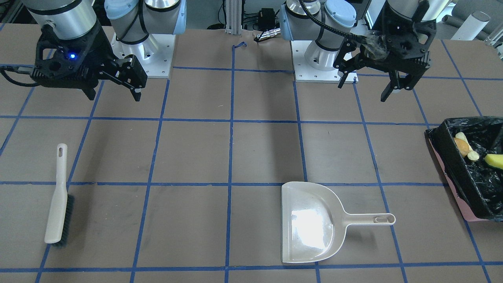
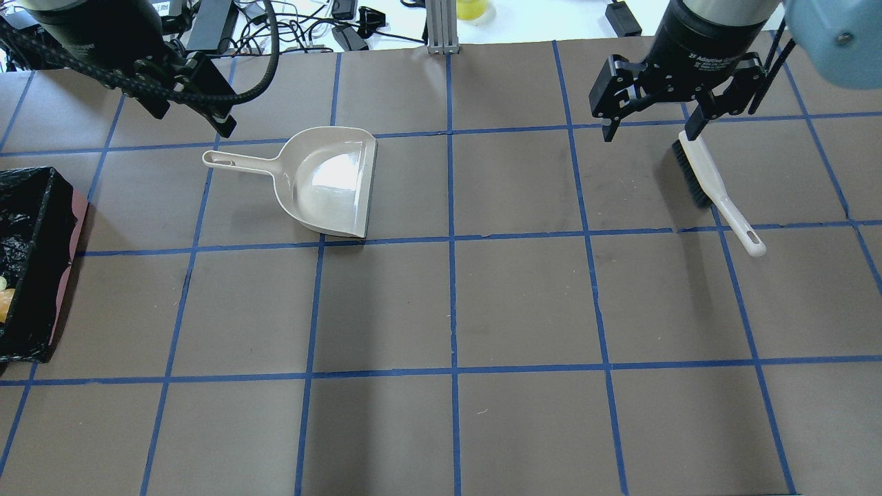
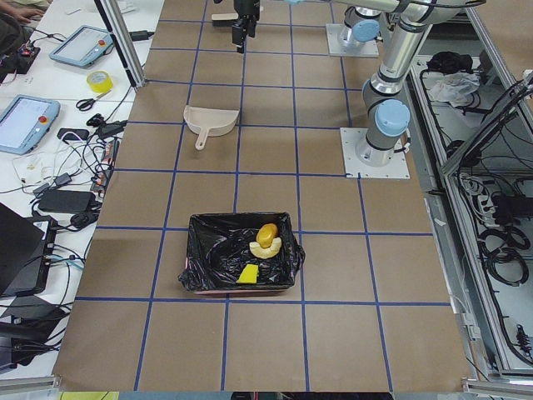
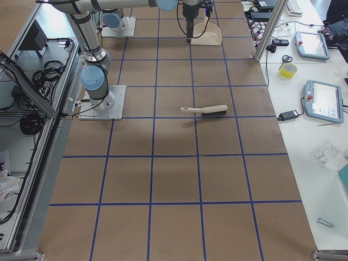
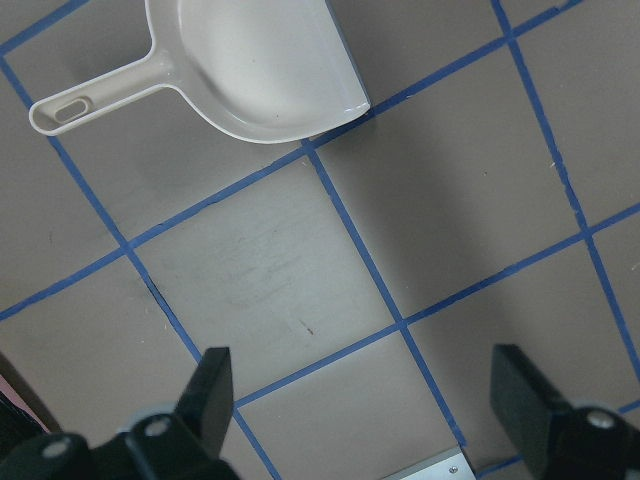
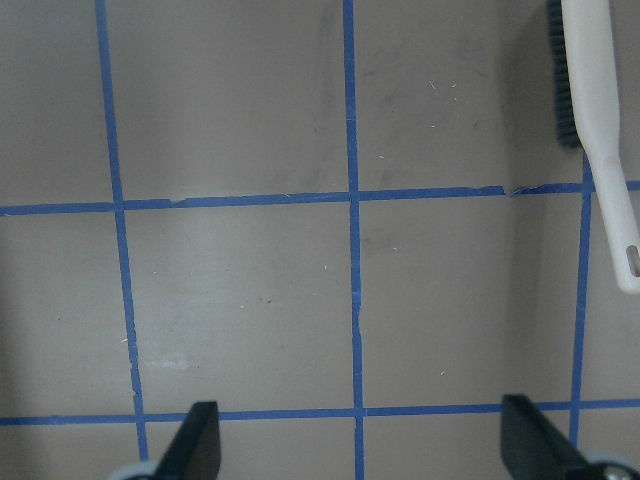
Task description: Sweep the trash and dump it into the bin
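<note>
Both pincers hang nearest the robot's bases, above the table (image 1: 196, 157), a matte brown sheet ruled into squares by blue tape. The left gripper (image 5: 365, 400) has its 2 black fingers spread wide with nothing between them. The right gripper (image 6: 362, 440) is spread just as wide and also holds nothing.

Farther out, at 3 o'clock in the front-facing view, sits the bin (image 1: 444, 157). It is a rectangular box with a pink outer side, lined with crinkled, glossy black plastic. Its long axis runs roughly from 11 to 5 o'clock, and the frame's edge cuts it off.

All 3 pieces of trash lie inside it, toward the end nearer the robot. They are a rounded golden-brown lump (image 1: 463, 146), a pale tan curved croissant (image 1: 473, 156) pressed against it, and a yellow-green wedge (image 1: 495, 160) just beside them at 4 o'clock. The wedge slants roughly from 10 to 4 o'clock.

Farthest from the robot lie 2 tools, well apart from each other. The dustpan (image 1: 310, 224) is smooth beige plastic, D-shaped, with glare on its floor. Its handle points to 3 o'clock and its straight open lip faces 9 o'clock. The brush (image 1: 59, 196), at 8 o'clock in that view, has a slim beige handle with a hanging slot at its 12 o'clock end. Dark bristles along its lower half face 3 o'clock, and its long axis runs nearly from 12 to 6 o'clock.
</note>
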